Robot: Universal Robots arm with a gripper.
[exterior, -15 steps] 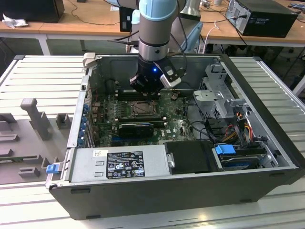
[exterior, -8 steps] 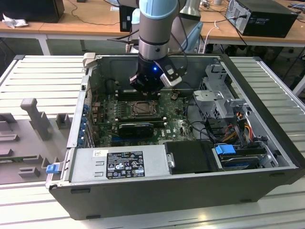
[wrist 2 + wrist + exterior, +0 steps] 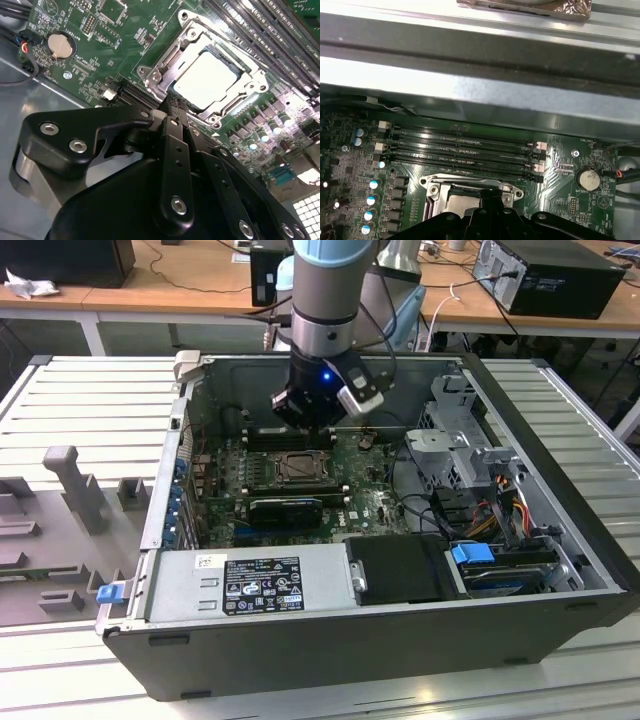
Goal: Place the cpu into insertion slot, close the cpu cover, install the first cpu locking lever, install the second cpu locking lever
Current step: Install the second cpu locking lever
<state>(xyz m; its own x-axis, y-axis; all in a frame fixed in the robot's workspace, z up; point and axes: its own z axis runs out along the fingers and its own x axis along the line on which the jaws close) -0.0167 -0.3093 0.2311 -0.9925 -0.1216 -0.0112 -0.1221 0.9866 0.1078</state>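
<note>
Second wrist view puts the cpu [image 3: 209, 80] flat in the insertion slot [image 3: 260, 86], its pale metal top bright under the light, with the cpu cover [image 3: 161, 64] lying down around it as a silvery frame. Whether either locking lever is hooked I cannot tell. The gripper [image 3: 172, 105] hangs just above the socket's edge towards the back case wall; its black fingers [image 3: 176, 131] look pressed together into one narrow tip, holding nothing.

By my judgement the chip is light, stiff and slick on top, and fragile on its underside, so it is best touched only at the edges. The cover is thin sheet metal, springy, best pushed on its rim rather than across the window. Any lever here would be a thin stiff wire rod, taken near its free end.

Exterior view shows the arm reaching down into an open computer case [image 3: 560, 570] that lies on its side on a ribbed grey table [image 3: 90, 400]. The socket sits mid-board on the green motherboard [image 3: 365, 502], with the long memory slots [image 3: 465, 147] just beside it towards the case wall. Room is tight: a drive cage [image 3: 460, 425] and cables [image 3: 490, 515] crowd the exterior view's right, and a power supply [image 3: 250, 585] lies along the near side
</note>
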